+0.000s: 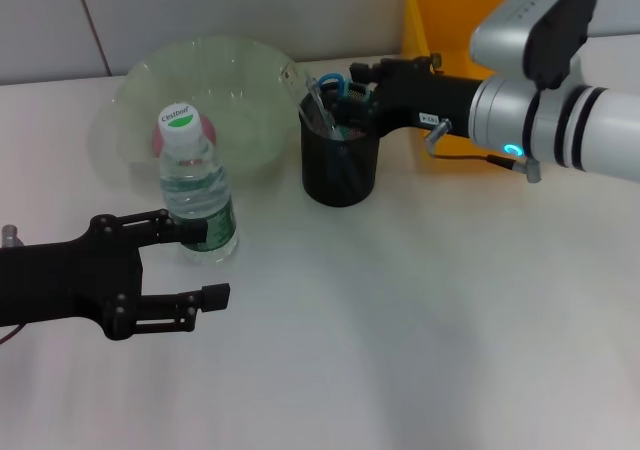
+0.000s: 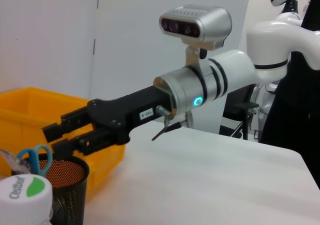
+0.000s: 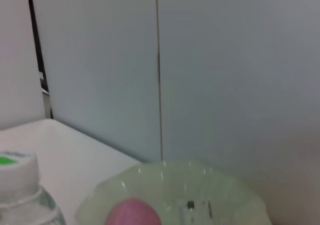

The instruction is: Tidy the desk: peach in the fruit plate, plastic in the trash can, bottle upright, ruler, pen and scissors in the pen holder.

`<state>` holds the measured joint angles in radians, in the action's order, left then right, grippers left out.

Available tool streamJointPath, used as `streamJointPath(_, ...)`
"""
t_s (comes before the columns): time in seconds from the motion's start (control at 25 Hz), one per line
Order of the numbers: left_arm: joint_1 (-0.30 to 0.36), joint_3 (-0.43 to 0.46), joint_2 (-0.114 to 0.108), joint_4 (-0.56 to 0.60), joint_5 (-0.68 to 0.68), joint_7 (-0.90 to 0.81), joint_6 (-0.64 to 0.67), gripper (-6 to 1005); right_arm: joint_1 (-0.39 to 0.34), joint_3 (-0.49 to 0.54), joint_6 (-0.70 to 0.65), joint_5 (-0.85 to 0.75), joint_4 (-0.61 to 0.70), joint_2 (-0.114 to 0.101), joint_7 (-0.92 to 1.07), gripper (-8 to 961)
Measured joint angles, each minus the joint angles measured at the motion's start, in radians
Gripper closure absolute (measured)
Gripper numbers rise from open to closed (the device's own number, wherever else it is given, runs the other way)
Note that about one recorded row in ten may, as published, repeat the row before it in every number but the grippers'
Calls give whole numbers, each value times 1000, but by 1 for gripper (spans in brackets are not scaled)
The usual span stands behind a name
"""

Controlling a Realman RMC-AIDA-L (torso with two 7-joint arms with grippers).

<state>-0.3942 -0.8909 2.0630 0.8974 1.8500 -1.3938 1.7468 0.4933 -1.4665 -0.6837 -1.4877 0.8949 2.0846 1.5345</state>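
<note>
Standing bottle (image 1: 196,188): upright at the table's 9 o'clock side, beside spread fingers of left gripper (image 1: 205,260).
Right gripper (image 1: 362,82): over pen holder (image 1: 340,160) rim, fingers slightly parted, empty.
Peach (image 3: 134,214): in fruit plate (image 1: 240,90), 11 o'clock.
Scissors (image 1: 331,85): in holder.

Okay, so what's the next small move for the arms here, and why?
Probably draw the right gripper back from the pen holder: scissors already sit inside, the bottle stands upright beside the open left gripper, and the peach is in the fruit plate.
</note>
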Motion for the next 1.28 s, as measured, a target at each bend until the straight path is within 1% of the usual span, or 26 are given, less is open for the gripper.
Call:
streamJointPath(0.08,0,1,0,0,0,0,0,201,-34,2,-25,11,49,0,0,419)
streamJointPath(0.16,0,1,0,0,0,0,1,201,-70,8,-65,46,91,-1,0,420)
streamJointPath(0.24,0,1,1,-3,0,0,1,201,-108,36,-140,102,118,-4,5,422)
streamJointPath(0.36,-5,1,2,-29,0,0,-2,201,-144,148,-321,135,109,-8,51,424)
streamJointPath(0.44,-8,1,2,-37,0,0,-3,201,-154,260,-473,113,78,-17,108,426)
streamJointPath(0.48,-10,1,2,-43,0,0,-4,201,-157,313,-546,93,59,-27,127,426)
streamJointPath(0.52,-14,2,3,-51,-1,-2,-8,201,-159,400,-677,42,17,-52,137,427)
streamJointPath(0.56,-14,2,3,-51,-1,-2,-8,201,-159,400,-677,42,17,-52,137,404)
streamJointPath(0.64,-18,3,5,-58,-4,-5,-12,201,-156,472,-792,-19,-33,-84,126,358)
streamJointPath(0.68,-18,3,5,-58,-4,-5,-12,201,-151,497,-828,-50,-57,-98,114,315)
streamJointPath(0.72,-32,3,5,-88,-9,-8,-24,201,-144,523,-865,-89,-85,-119,98,273)
streamJointPath(0.8,-44,3,4,-112,-12,-8,-34,201,-129,545,-908,-147,-132,-148,76,188)
streamJointPath(0.84,-51,3,3,-123,-13,-9,-43,201,-120,547,-923,-173,-152,-158,69,145)
streamJointPath(0.88,-55,3,2,-128,-14,-12,-49,201,-107,548,-934,-209,-168,-166,64,141)
streamJointPath(0.92,-61,3,1,-132,-14,-19,-57,201,-95,549,-942,-243,-182,-171,61,137)
streamJointPath(0.96,-64,3,1,-134,-14,-28,-62,201,-73,552,-945,-319,-188,-172,61,133)
streamJointPath(1.0,-69,3,0,-135,-14,-41,-68,201,-73,552,-945,-319,-188,-172,61,129)
streamJointPath(1.12,-76,4,-1,-137,-14,-60,-73,201,-57,554,-950,-386,-185,-172,60,121)
streamJointPath(1.28,-82,4,-3,-142,0,-96,-82,201,-54,555,-981,-397,-174,-189,59,121)
